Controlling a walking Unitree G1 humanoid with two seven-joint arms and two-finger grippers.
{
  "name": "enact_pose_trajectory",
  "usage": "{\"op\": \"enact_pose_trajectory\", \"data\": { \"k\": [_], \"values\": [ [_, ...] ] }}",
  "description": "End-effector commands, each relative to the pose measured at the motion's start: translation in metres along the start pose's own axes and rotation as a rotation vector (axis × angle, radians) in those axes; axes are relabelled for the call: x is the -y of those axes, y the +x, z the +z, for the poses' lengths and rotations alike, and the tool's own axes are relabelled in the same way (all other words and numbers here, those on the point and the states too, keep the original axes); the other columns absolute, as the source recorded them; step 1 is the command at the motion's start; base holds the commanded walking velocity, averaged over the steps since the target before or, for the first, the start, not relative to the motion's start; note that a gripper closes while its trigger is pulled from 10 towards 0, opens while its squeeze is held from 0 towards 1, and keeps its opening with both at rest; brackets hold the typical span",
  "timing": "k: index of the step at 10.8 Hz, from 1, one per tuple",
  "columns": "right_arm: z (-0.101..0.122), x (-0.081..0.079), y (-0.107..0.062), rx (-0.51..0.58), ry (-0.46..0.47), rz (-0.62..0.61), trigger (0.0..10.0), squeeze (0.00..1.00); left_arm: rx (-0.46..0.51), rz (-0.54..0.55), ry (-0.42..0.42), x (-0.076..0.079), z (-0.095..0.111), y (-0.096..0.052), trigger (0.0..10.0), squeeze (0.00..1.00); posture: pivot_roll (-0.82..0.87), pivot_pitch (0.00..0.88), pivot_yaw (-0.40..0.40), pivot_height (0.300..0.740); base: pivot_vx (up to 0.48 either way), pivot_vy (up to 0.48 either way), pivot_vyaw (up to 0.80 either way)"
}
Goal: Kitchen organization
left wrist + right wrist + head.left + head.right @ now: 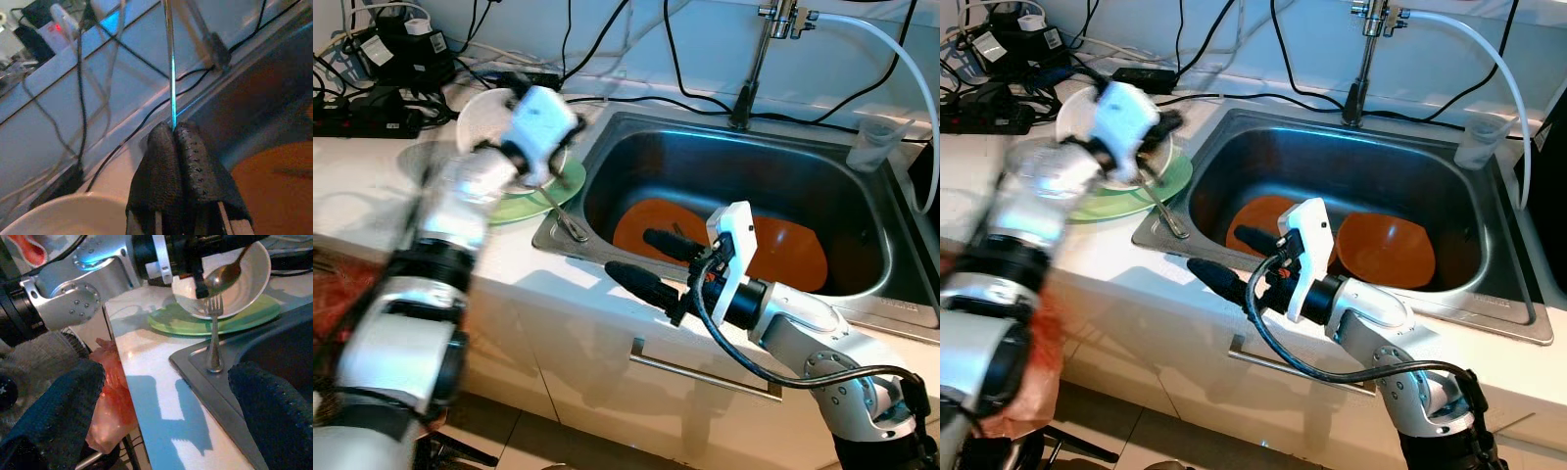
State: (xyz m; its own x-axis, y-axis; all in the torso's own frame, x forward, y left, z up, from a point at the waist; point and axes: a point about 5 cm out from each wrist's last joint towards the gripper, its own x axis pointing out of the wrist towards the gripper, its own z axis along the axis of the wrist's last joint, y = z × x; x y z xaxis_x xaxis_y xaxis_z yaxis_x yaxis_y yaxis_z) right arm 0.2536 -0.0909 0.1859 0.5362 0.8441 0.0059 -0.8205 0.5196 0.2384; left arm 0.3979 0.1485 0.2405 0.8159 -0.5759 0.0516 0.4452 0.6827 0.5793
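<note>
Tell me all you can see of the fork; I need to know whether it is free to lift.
The fork looks like plain polished metal, with a slim handle and short tines. It stands tilted, tines up, its handle end resting on the steel rim of the sink at the corner nearest the green plate. The left gripper is shut on a spoon over the white bowl. So the fork is free, not held.
</note>
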Motion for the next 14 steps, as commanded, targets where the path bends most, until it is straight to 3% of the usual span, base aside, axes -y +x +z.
{"op": "enact_pose_trajectory", "data": {
  "k": [1,4,9,12,14],
  "values": [
    [0.008,0.0,-0.004,0.021,-0.023,-0.019,10.0,0.0,0.032,0.012,-0.003,0.0,0.009,0.005,0.0,0.0,-0.01,0.0,0.032,0.74,0.0,0.0,0.0],
    [0.01,0.01,-0.012,0.035,-0.053,-0.151,10.0,0.0,0.035,-0.01,-0.087,0.034,0.008,0.025,0.0,0.0,-0.07,0.0,0.064,0.74,0.0,0.0,0.0],
    [0.013,0.011,-0.02,0.032,-0.081,-0.215,10.0,0.0,0.02,-0.018,-0.213,0.065,0.002,0.036,0.0,0.0,-0.12,0.0,0.084,0.74,0.0,0.0,-0.11],
    [0.009,0.018,-0.025,-0.077,-0.171,-0.357,10.0,0.0,-0.029,-0.03,-0.314,0.082,-0.004,0.041,0.0,0.0,-0.14,0.0,0.094,0.74,0.0,0.0,0.0],
    [0.006,0.02,-0.028,-0.129,-0.175,-0.419,10.0,0.0,-0.063,-0.046,-0.375,0.097,-0.006,0.046,0.0,0.0,-0.15,0.0,0.09,0.74,0.0,0.0,0.0]
  ]
}}
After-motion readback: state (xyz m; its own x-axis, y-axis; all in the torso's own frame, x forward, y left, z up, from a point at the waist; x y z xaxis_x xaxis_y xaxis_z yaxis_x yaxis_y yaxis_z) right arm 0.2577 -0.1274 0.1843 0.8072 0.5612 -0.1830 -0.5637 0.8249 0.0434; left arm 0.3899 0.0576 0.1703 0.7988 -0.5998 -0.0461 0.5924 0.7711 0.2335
